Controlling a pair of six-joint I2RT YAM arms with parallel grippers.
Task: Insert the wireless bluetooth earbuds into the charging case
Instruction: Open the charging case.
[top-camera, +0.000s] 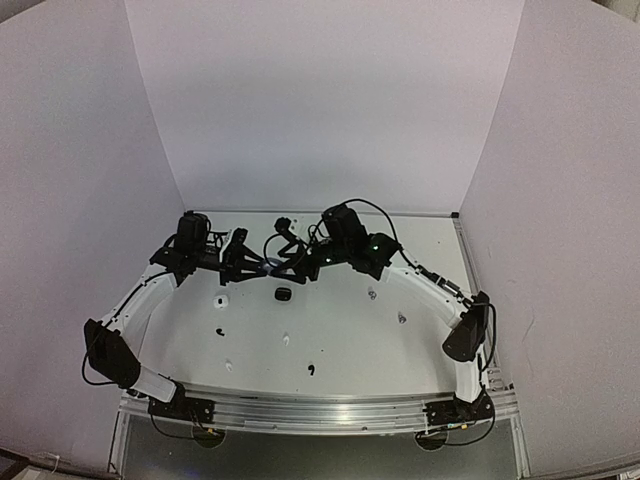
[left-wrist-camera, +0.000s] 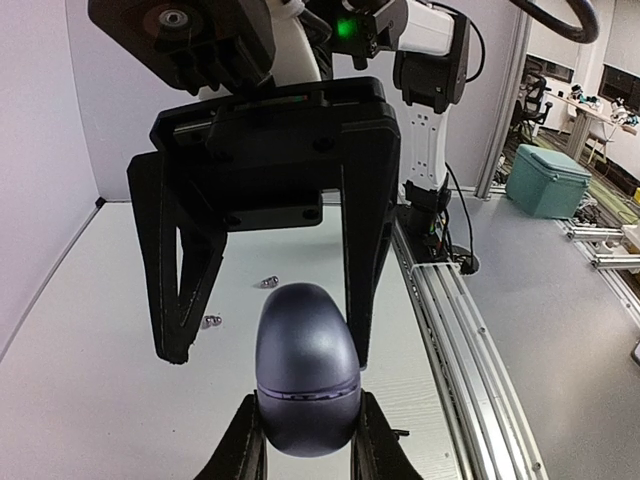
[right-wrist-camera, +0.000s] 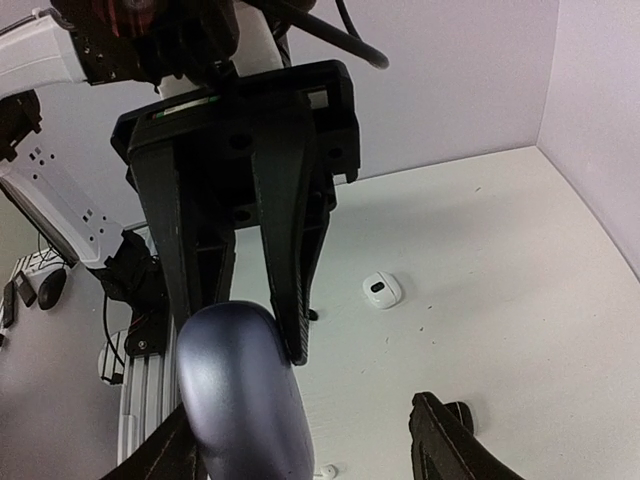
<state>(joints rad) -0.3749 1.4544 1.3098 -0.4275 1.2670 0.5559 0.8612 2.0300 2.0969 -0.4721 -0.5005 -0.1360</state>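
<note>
1. Left fingers (left-wrist-camera: 238, 455) are clenched on the wide end of the grey charging case (left-wrist-camera: 305, 365), one finger on each side. The case is held off the tabletop (left-wrist-camera: 120, 400) with its lid shut along the seam, narrow end pointing at the right arm (top-camera: 430, 285).
2. Right fingers (right-wrist-camera: 445, 450) are spread apart and released, straddling the narrow end of the same case. One finger is just beside the shell, and it is unclear whether it touches. The other is well apart.
3. Left part of the tabletop: white case (top-camera: 221, 300) sits on the surface, black earbud (top-camera: 219, 331) is just nearer the camera, and white earbud (top-camera: 229, 366) is nearer still. Both buds lie loose.
4. Middle: black case (top-camera: 284, 294) sits on the surface below the held case. Second white earbud (top-camera: 286, 340) and second black earbud (top-camera: 311, 370) lie loose toward the near edge.
5. Right part: grey earbud (top-camera: 372, 293) and second grey earbud (top-camera: 402, 319) lie loose, near each other and well apart from every case.
</note>
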